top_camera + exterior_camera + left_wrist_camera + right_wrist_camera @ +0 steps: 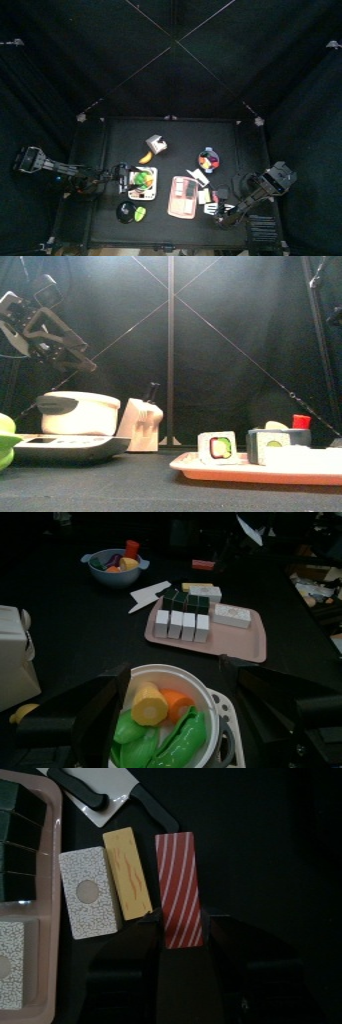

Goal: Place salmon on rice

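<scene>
Salmon strip (178, 888) is held between the right claw's fingers; left claw (167, 717) spread.

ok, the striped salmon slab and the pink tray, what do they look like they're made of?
Salmon slab: likely painted wood or hard plastic toy; flat block, sharp straight edges, even red-and-white stripes, matte. Pink tray: probably moulded plastic; thin raised rim, rounded corner, smooth uniform colour, slight sheen. Neither can be confirmed from looks alone.

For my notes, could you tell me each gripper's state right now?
Left gripper: open, holding nothing, over the bowl.
Right gripper: partly closed, holding the salmon.
</scene>
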